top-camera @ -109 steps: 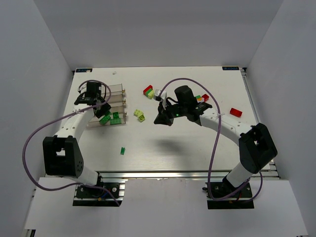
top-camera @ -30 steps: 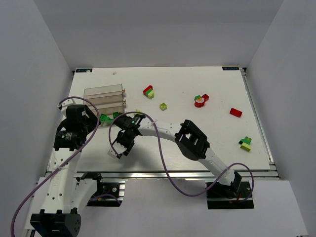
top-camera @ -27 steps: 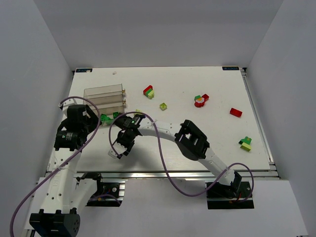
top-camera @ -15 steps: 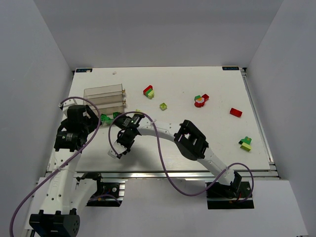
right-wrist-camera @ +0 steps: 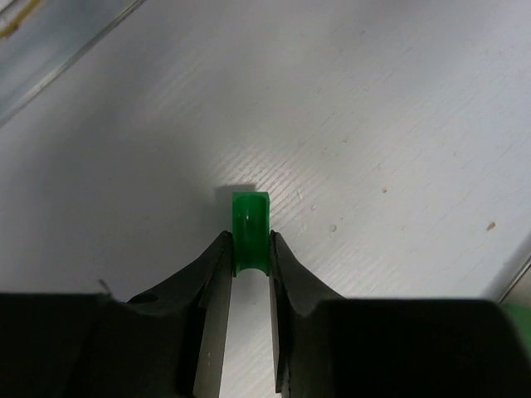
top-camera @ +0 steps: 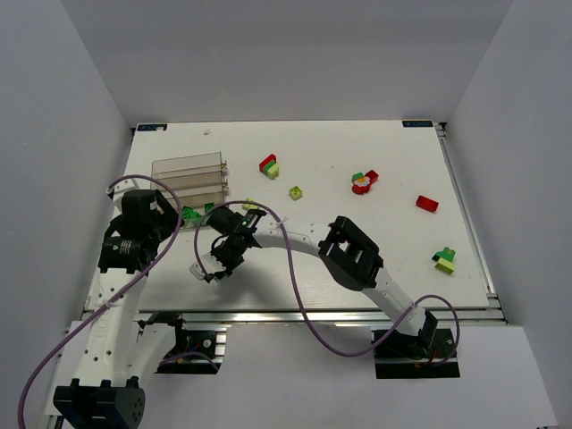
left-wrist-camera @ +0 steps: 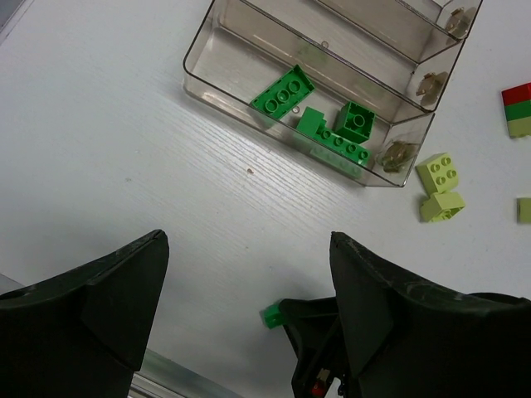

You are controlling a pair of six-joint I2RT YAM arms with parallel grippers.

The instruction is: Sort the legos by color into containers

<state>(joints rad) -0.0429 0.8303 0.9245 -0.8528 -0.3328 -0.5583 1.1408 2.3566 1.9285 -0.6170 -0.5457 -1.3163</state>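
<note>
My right gripper [right-wrist-camera: 249,240] is shut on a small dark green lego [right-wrist-camera: 250,217] that rests on the white table near its front left. From above, that right gripper [top-camera: 214,266] reaches across to the left and hides the brick. The left wrist view shows the same green lego [left-wrist-camera: 270,315] poking out beside the black right gripper [left-wrist-camera: 314,340]. My left gripper [left-wrist-camera: 246,240] hangs open above it, holding nothing. The clear containers tray [left-wrist-camera: 217,89] holds four green legos [left-wrist-camera: 282,89] in its nearest compartment.
Two lime bricks [left-wrist-camera: 437,174] lie just right of the tray [top-camera: 188,170]. Farther right lie a red-and-lime stack [top-camera: 268,165], a lime brick [top-camera: 295,192], a red-white-green cluster [top-camera: 362,181], a red brick [top-camera: 426,203] and a green-lime pair [top-camera: 444,259].
The right gripper's jaws have closed onto the green lego and it has moved far down and to the front left. The left arm has risen and opened its jaws wide.
</note>
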